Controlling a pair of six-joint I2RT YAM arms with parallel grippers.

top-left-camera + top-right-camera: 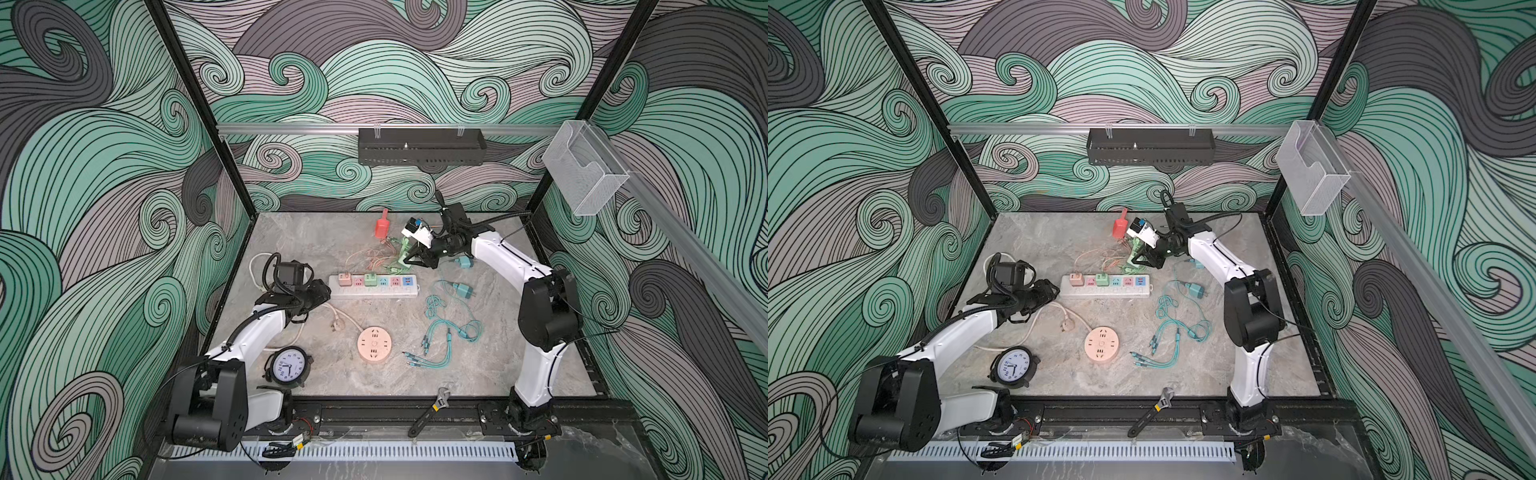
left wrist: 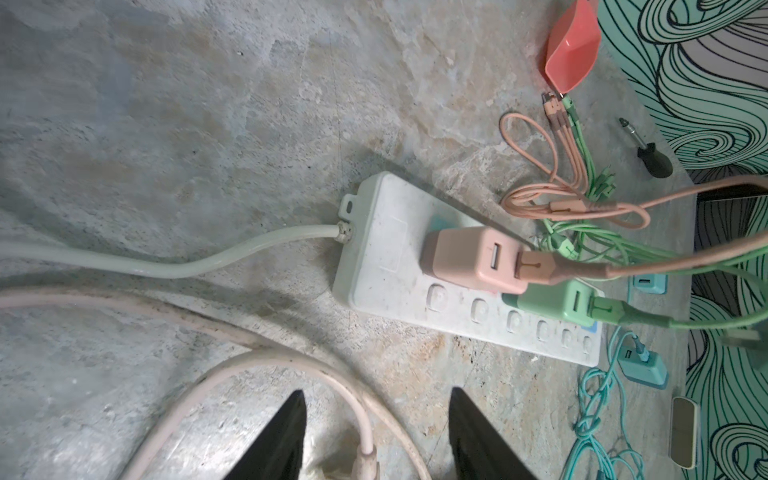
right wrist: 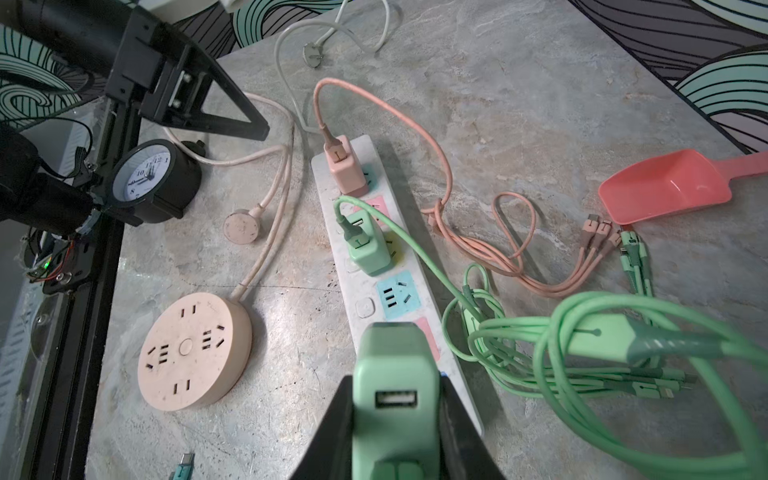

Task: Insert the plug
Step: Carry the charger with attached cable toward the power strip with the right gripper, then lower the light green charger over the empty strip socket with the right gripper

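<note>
Clamping a green charger, right gripper raised near the power strip's cordless end, pink charger and second green plug seated in it, green cable tangle beside, left gripper half-spread, empty, by its corded end

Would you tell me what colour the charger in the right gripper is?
The charger is light green, clearest in the right wrist view.

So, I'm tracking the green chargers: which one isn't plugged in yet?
The green charger in the right hand; the other green one stands plugged into the power strip.
</note>
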